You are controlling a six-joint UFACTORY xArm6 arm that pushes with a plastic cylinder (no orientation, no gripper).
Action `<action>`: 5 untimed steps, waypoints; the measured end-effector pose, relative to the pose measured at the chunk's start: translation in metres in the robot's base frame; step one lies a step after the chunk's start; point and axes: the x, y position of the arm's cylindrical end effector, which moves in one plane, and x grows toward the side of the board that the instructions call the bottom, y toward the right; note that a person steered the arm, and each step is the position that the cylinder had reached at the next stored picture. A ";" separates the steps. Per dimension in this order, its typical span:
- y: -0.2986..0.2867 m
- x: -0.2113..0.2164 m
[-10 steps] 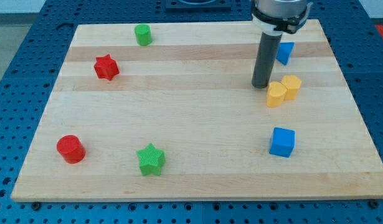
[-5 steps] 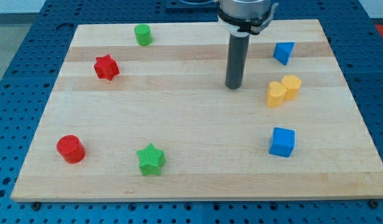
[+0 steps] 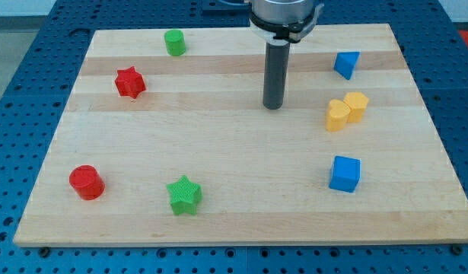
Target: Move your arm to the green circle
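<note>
While the pale wooden board (image 3: 241, 205) lies on a blue perforated table (image 3: 20, 91), my tip (image 3: 274, 106) rests on bare wood in the upper middle, touching no block; it is a plain rod with nothing to open or close. The green circle (image 3: 174, 42), a short ribbed cylinder, stands near the top edge, well apart to the view's left of my tip; open wood lies between them. A red star (image 3: 129, 82) sits below it, toward the left edge; two yellow blocks (image 3: 345, 110) touch each other near the right edge.
</note>
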 end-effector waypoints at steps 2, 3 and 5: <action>-0.049 -0.025; -0.080 -0.054; -0.092 -0.140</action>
